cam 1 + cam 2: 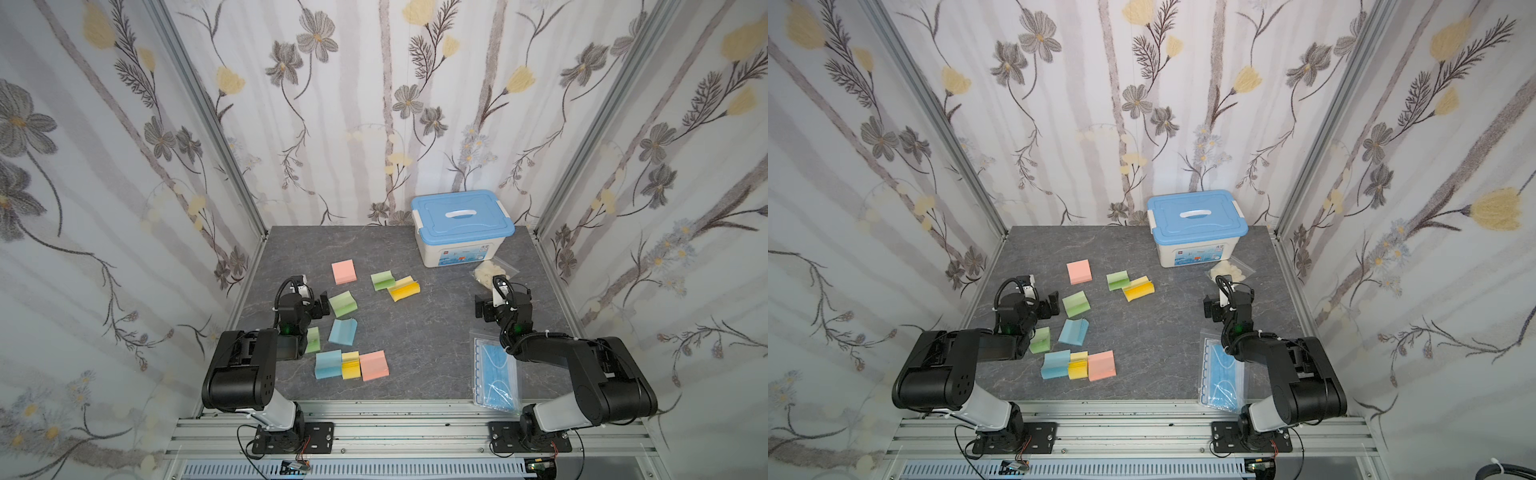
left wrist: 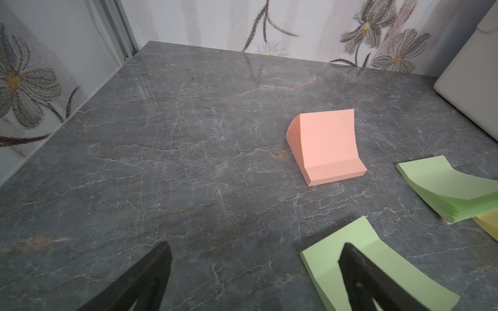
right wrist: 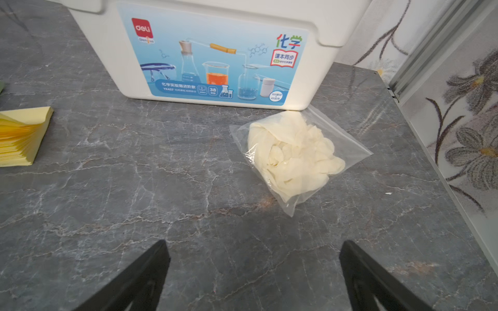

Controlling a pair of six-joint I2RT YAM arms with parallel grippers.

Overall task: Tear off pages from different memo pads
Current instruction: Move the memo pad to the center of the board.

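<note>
Several memo pads lie on the grey table in both top views: pink (image 1: 343,272), green (image 1: 382,280), yellow (image 1: 404,289), green (image 1: 343,303), blue (image 1: 343,331), and a front row of blue (image 1: 328,364), yellow (image 1: 350,365) and pink (image 1: 374,365). Pages show only as the pads' fanned, curled top sheets. My left gripper (image 1: 319,306) (image 2: 256,246) is open beside a green pad (image 2: 323,261), one finger over its edge, with the pink pad (image 2: 327,145) ahead. At the right, away from the pads, my right gripper (image 1: 482,308) (image 3: 254,243) is open over bare table. A yellow pad (image 3: 21,134) shows at that view's edge.
A white box with a blue lid (image 1: 461,226) (image 3: 215,53) stands at the back right. A clear bag of pale gloves (image 1: 492,272) (image 3: 293,153) lies in front of it. A clear bag of blue masks (image 1: 496,374) lies under the right arm. Walls close three sides.
</note>
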